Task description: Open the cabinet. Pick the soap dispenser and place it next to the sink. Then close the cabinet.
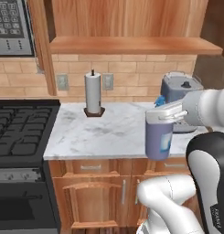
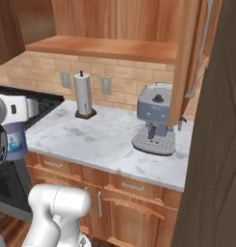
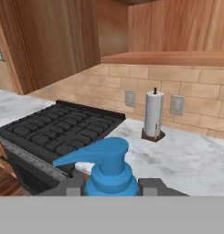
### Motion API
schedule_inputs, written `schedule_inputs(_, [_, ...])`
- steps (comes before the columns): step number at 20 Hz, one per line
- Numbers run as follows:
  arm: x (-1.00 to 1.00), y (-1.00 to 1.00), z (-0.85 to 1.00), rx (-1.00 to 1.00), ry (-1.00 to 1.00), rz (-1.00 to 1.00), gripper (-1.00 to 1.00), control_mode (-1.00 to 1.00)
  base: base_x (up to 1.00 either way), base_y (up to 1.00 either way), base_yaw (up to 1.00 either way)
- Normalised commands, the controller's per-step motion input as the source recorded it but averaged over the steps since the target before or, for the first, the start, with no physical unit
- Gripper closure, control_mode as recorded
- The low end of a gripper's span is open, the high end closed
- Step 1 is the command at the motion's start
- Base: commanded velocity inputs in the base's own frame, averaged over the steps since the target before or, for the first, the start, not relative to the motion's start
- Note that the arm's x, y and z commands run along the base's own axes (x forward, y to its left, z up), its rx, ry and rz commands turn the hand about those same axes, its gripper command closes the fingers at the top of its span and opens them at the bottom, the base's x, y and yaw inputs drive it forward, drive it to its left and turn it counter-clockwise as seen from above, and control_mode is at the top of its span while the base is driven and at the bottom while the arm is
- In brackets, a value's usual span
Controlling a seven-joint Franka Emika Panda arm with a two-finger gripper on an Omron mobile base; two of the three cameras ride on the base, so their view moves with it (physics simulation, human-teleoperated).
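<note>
Above the counter's [image 1: 104,132] front edge, we hold the soap dispenser [image 1: 159,139] clamped at its blue collar in our end effector [image 3: 111,185], hanging clear of the marble. Our risks from here: clipping the coffee machine [image 2: 155,123], or knocking the open cabinet [image 2: 105,48] door while swinging.
</note>
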Motion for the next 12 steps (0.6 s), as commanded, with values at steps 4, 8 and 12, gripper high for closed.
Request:
schedule_inputs(4, [0.00,0.00,0.00,0.00,0.00,0.00,1.00,1.00,0.00,-0.01,0.66])
schedule_inputs(8, [0.00,0.00,0.00,0.00,0.00,0.00,1.00,1.00,0.00,-0.03,0.71])
schedule_inputs(12, [0.00,0.00,0.00,0.00,0.00,0.00,1.00,1.00,0.00,-0.05,0.76])
